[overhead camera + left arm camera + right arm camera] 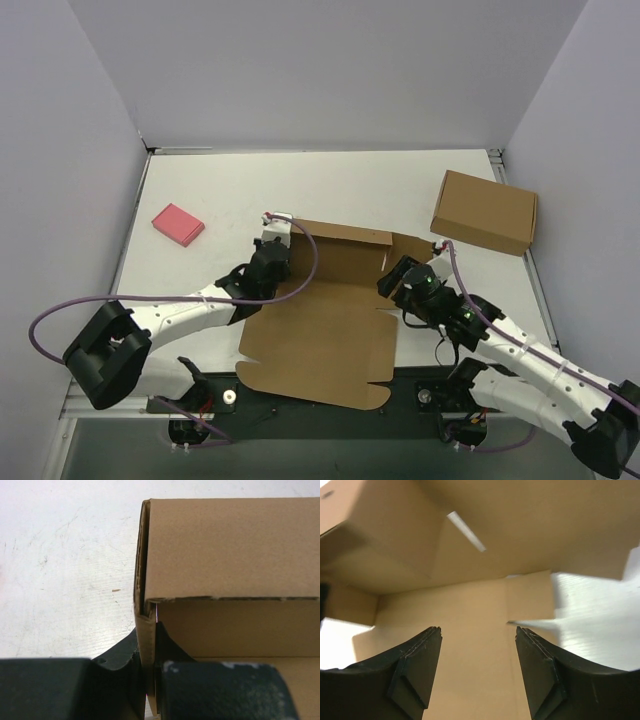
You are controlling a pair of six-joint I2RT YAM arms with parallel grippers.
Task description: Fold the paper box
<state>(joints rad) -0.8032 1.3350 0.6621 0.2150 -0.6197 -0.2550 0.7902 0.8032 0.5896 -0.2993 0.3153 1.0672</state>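
The paper box [320, 345] is brown die-cut cardboard in the table's middle, half formed: its back wall and left side wall stand up, and its wide lid flap lies flat toward the arms. My left gripper [272, 250] is shut on the upright left side wall [146, 645], with one finger on each face of it. My right gripper [392, 277] is open and empty at the box's right side, hovering over the box floor [470, 630] near a slit [530, 623].
A second, fully formed brown box [485, 211] sits at the back right. A small pink flat block [178, 224] lies at the left. White walls close the table on three sides.
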